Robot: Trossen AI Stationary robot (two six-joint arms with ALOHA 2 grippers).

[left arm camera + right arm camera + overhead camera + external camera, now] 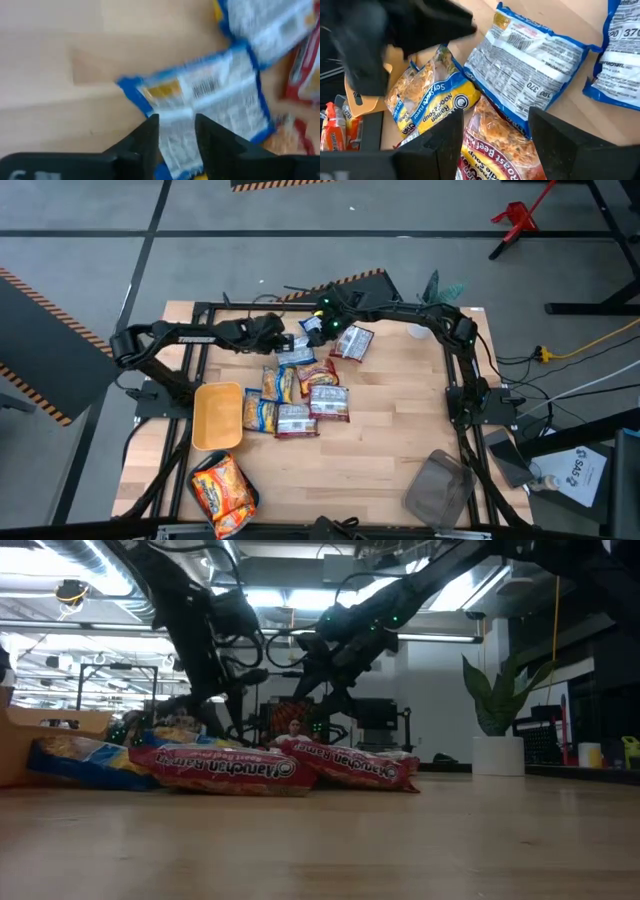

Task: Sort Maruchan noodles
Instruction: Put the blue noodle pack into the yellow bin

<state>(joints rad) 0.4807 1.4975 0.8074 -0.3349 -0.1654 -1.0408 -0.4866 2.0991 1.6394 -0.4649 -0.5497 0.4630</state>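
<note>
Several Maruchan noodle packets (295, 395) lie flat in a loose cluster at the table's middle, and show as red ones in the low view (225, 770). My left gripper (177, 132) is at the cluster's far end (277, 332), closing in on a blue-and-silver packet (210, 95) that shows its silver back. My right gripper (495, 135) hovers close beside it (320, 325), part open above a red-brown roast-beef packet (495, 150), touching nothing. Another red-brown packet (352, 342) lies alone toward the far right. My left gripper is over the blue-and-silver packet at its end nearest the wrist (177, 125), not yet pinching it between the two fingers (150, 135), which stand across that end. The packet lies flat beneath them.
A yellow tray (205, 430) sits left of the cluster. Orange packets (222, 490) are stacked in a dark tray at the near left corner. A grey tray (437, 490) stands at the near right. Bare wood lies between the cluster and the grey tray.
</note>
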